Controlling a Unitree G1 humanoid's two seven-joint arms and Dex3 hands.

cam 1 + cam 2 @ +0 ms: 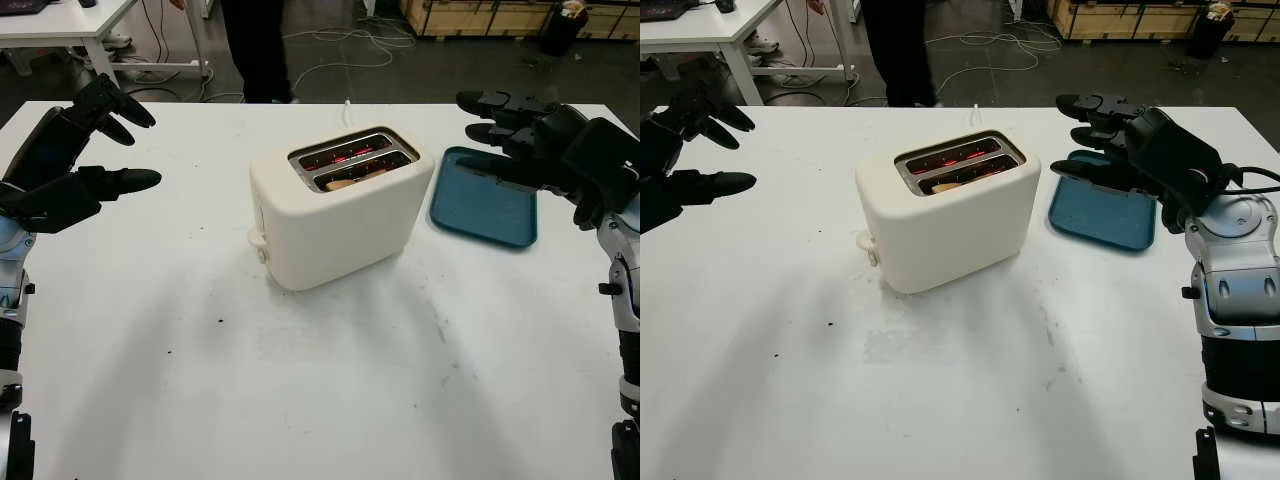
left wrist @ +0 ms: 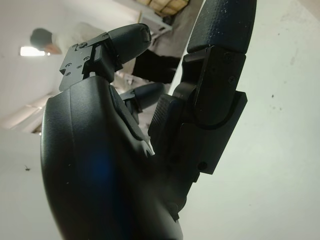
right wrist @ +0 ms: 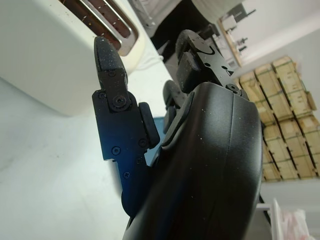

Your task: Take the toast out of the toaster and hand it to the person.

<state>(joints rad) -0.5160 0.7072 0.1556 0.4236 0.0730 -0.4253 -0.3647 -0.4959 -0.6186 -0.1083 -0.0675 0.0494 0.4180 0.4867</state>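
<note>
Hovering open and holding nothing above the white table's left edge, well apart from the toaster: the left hand. Sitting at the table's middle with both slots glowing red inside, a cream toaster, and lying low in its nearer slot, barely showing, the toast; standing beyond the table's far edge, a person in dark trousers. Hanging open and gripping nothing over the blue tray lying just right of the toaster: the right hand.
</note>
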